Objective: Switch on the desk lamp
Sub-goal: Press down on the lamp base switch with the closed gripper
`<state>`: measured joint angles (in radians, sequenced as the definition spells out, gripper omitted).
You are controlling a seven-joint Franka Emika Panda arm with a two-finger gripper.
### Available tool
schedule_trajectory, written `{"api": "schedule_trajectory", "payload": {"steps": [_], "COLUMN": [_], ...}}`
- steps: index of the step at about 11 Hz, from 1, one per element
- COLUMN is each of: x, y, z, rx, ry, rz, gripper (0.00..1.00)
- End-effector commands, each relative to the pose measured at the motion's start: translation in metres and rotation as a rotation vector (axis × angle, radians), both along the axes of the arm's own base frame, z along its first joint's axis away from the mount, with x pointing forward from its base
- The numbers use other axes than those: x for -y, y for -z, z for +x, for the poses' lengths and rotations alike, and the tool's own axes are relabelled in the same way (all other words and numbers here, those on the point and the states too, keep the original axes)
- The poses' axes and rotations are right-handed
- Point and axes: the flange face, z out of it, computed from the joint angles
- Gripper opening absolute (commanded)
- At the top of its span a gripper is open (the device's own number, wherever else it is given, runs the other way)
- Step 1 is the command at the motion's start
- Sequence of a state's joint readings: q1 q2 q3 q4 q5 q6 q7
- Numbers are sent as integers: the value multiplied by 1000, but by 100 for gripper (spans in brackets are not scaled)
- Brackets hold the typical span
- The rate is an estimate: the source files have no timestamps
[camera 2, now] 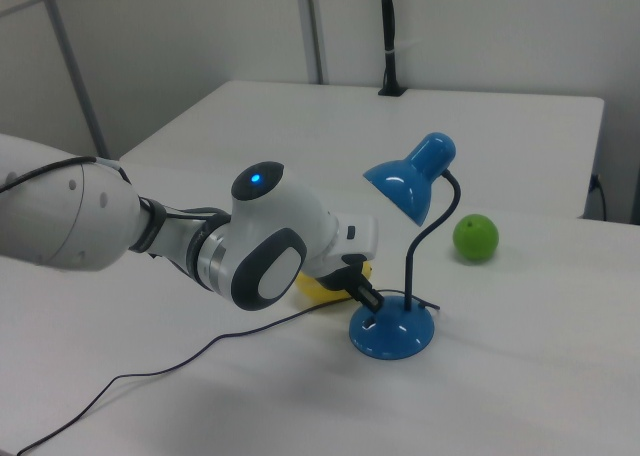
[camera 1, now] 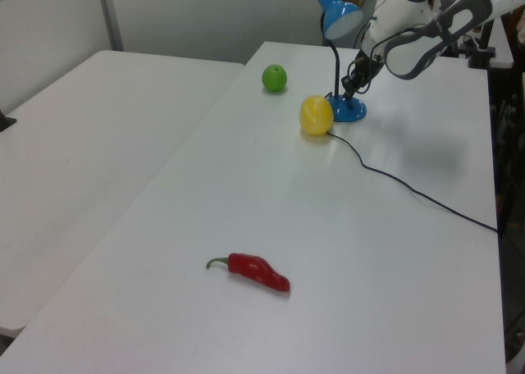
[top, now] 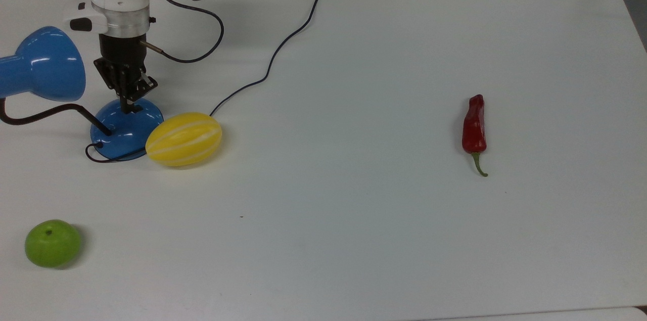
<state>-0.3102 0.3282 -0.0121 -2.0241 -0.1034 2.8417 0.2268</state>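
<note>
From the top view, I see my Franka arm's black two-finger gripper (top: 125, 107) pointing down onto the rear of the round domed base of the glossy blue desk lamp (top: 124, 129), its fingers drawn together to a single tip, gripping nothing. The lamp sits near the top view's left edge of the white table (top: 384, 240); its cone-shaped shade (top: 43, 64) hangs off to the left of the base on a thin black bendy neck. A yellow, white-striped oval melon (top: 184, 139) lies touching the base on its right. A thin black cord (top: 275, 53) runs from behind the melon toward the table's far edge. A round green fruit (top: 52, 242) sits well apart from the lamp, nearer the camera, and a long red chilli pepper with a green stem (top: 474, 129) lies far to the lamp's right.

In the left view, the gripper (camera 1: 351, 95) is at the lamp (camera 1: 348, 109) at the table's far end, with the melon (camera 1: 316, 115) just beside the base, the green fruit (camera 1: 274, 78) to the lamp's left and the pepper (camera 1: 257, 272) well apart in the foreground.

In the right view, the gripper (camera 2: 372, 306) hovers just above the lamp (camera 2: 393, 334) base's upper left side, under the tilted shade; the green fruit (camera 2: 475, 237) lies beyond the lamp.
</note>
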Motion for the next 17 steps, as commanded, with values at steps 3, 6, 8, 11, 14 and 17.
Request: {"api": "schedule_trajectory", "payload": {"steps": [3, 6, 8, 11, 14, 17], "x": [-9, -10, -8, -5, -1, 9], "y": [1, -2, 0, 4, 12, 19], "z": [-10, -11, -11, -10, -6, -4], "rx": [-29, -37, -41, -42, -43, -49], "ry": [35, 42, 47, 51, 52, 58], "rz": [21, 25, 27, 28, 27, 24], "gripper": [0, 0, 0, 0, 0, 0]}}
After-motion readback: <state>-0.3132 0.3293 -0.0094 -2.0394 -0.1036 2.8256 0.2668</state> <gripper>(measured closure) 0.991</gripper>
